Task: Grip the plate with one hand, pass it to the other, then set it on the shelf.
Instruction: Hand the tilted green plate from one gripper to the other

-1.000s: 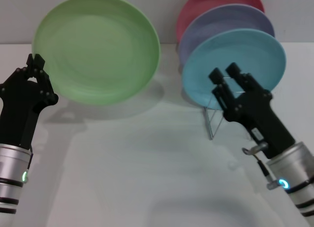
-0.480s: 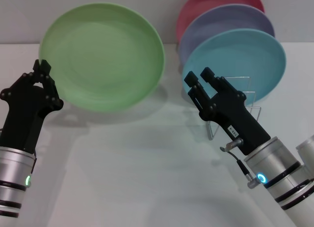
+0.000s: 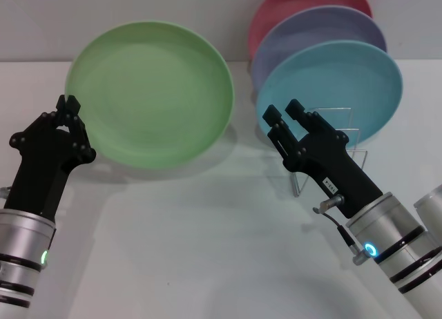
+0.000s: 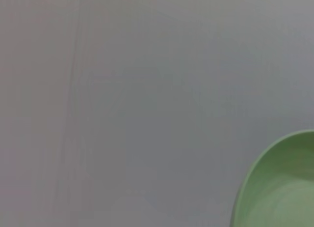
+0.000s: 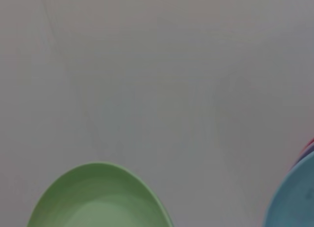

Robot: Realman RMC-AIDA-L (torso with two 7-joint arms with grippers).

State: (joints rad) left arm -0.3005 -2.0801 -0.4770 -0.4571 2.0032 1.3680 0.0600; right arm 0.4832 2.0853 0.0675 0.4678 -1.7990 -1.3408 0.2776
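White tabletop [image 3: 207,250] runs back to a pale grey wall. Left gripper [image 3: 68,106], black, two-fingered, on a silver-banded arm with a green light, pinches the lower left rim of the round, shallow, light green plastic plate [image 3: 153,93], holding it tilted up off the surface with its hollow facing the camera. Right gripper [image 3: 284,116], black, on a white arm with a blue light, hangs between the green plate and the thin silver wire rack [image 3: 330,150], fingers spread, touching neither. Rack carries a sky-blue plate [image 3: 338,84] in front, a lavender plate [image 3: 311,29] behind it, a pink-red plate [image 3: 304,0] rearmost, all standing on edge.
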